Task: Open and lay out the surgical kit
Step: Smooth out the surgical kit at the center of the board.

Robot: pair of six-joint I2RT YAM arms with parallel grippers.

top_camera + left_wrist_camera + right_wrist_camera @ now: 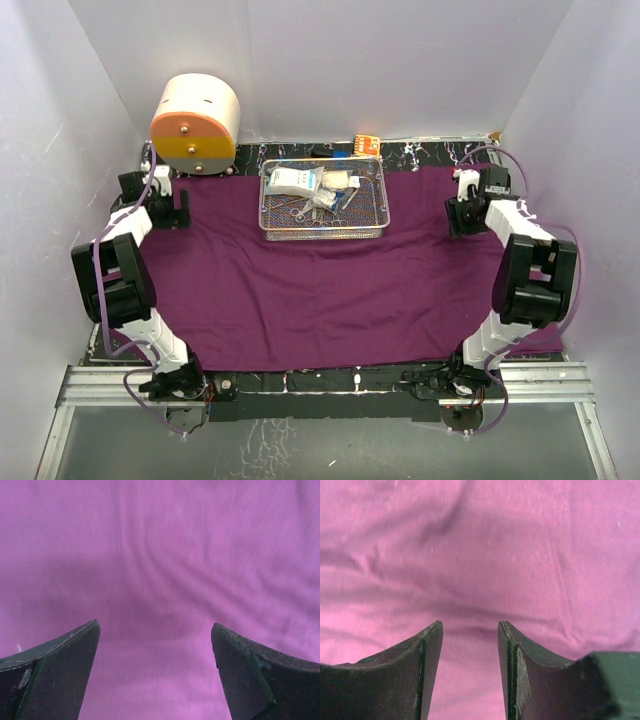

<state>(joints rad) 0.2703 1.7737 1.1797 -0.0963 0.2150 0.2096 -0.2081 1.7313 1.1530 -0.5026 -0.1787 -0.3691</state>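
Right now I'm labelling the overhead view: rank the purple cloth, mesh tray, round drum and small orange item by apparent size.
1. purple cloth
2. mesh tray and round drum, too alike to rank
3. small orange item

Your purple cloth wrap (300,290) lies opened out and spread nearly flat, with soft wrinkles running through it. Up close in both wrist views you see only shallow folds in the fabric. At its far edge, about midway across, sits the rectangular silver wire-mesh tray (325,234), upright, its long sides running left to right. Inside it you can see a white packet (292,181) with blue print at the far left and a paler packet (340,181) beside it. The small steel instruments (303,209) lie jumbled on the mesh floor nearer you, too small to tell apart.
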